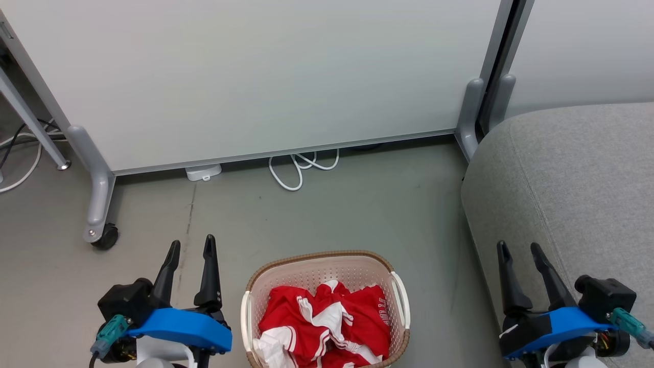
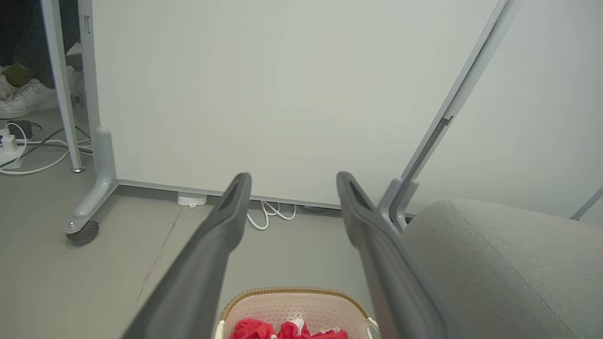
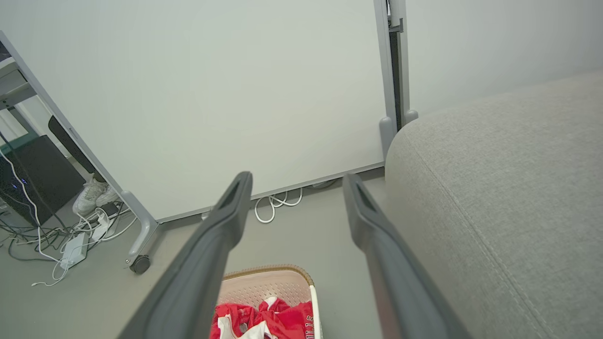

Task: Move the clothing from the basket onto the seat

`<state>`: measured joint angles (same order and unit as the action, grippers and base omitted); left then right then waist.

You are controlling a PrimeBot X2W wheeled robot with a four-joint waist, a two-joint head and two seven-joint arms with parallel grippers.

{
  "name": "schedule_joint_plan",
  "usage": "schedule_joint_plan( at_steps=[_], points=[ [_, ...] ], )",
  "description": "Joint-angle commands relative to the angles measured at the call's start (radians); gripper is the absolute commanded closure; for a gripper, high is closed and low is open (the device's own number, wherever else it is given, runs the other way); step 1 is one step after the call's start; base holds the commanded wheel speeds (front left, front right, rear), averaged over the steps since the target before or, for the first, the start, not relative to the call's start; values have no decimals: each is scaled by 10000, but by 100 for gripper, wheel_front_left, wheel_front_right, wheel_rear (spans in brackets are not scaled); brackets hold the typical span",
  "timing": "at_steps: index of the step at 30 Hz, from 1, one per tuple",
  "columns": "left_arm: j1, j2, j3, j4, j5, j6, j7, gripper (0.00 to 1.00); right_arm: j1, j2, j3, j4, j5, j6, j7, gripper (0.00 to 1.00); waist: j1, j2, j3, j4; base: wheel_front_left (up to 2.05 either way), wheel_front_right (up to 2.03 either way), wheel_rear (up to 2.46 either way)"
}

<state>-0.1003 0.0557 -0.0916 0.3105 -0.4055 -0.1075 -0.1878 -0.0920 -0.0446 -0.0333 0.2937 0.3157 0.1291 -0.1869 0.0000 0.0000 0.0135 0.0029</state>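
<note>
- Red clothing (image 1: 327, 322) all bunched in the basket (image 1: 317, 255), nothing on the seat (image 1: 572, 179), so I'd say the job hasn't started. Head view first: why are both arms parked off to the sides?

- Looks like a ready pose to me. The left gripper (image 1: 192, 241) hangs over bare floor (image 1: 357, 214) just left of the basket. The right gripper (image 1: 519, 245) is over the near left edge of the seat. Both have jaws wide and empty, so the basket sits clear between them. Basket's close to the seat too, short carry I'd guess.

- Left wrist view?

- Two long dark tapered fingers (image 2: 221, 230), well apart, nothing between. Below them is the basket's far end: brown woven-look rim, cream perforated wall, a bit of red poking up. Rounded grey cushion on the right, pale partition panel (image 2: 282, 94) at the far side.

- And the right wrist?

- Same wide spread. Seat fabric reads as coarse grey weave with a stitched seam (image 3: 476, 227) running along it. Clothing is thin and crumpled, with white stripes and some lettering, heaped inside the basket. My guess: floppy stuff like that will drag its neighbours along, so pinch a raised fold and lift high before swinging right.
</note>
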Motion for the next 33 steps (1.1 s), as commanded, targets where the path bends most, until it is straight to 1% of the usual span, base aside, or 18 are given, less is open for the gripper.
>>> schedule_joint_plan(
  at_steps=[1,33],
  points=[
    [-201,7,5,-11,221,-55,-105,0,-168,-71,26,-30,-286,19,-120,0,0,0,6,-8,0,0,0],
    [-320,-54,-112,691,2137,-154,-721,0,-73,-81,59,9,-2710,17,-715,0,0,0,-101,-31,0,0,0]
  ],
)
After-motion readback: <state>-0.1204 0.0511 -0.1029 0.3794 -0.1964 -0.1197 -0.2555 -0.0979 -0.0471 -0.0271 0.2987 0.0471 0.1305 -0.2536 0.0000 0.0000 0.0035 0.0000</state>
